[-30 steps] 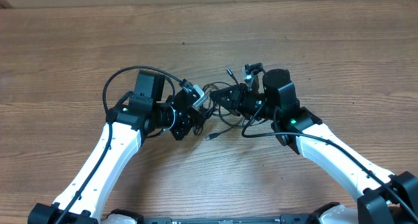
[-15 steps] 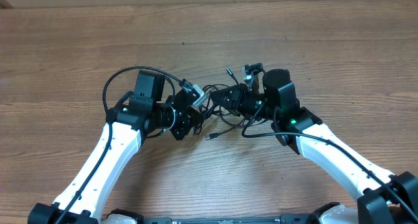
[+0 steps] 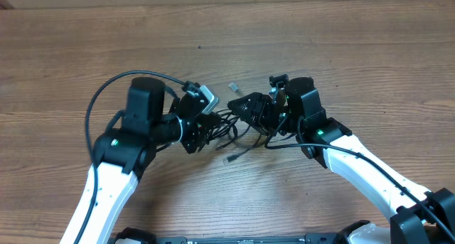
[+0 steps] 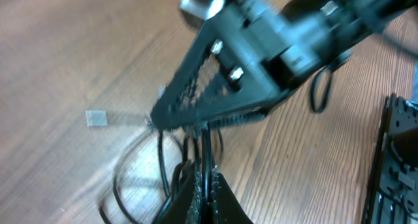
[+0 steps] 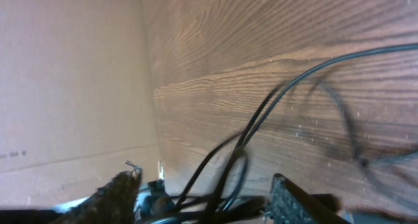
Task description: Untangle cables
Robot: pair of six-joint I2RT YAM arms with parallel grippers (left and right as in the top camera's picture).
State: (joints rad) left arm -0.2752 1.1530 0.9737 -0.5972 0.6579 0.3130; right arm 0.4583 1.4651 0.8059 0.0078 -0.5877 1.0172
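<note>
The cables [image 3: 229, 130] are held up above mid-table [image 3: 320, 45], stretching left–right between the arms. The left gripper [image 3: 210, 126] is clamping them, while the right gripper [image 3: 247, 109] is gaping apart around loose cords.

Overhead looks straight down at the table [image 3: 320, 30]; both wrist views sit close, sharing the cables [image 3: 226, 124].

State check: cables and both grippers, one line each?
cables: tangled, bunched between the two grippers; plug ends dangling in the air
left gripper: shut on the cables
right gripper: open, cords running between its fingers
</note>
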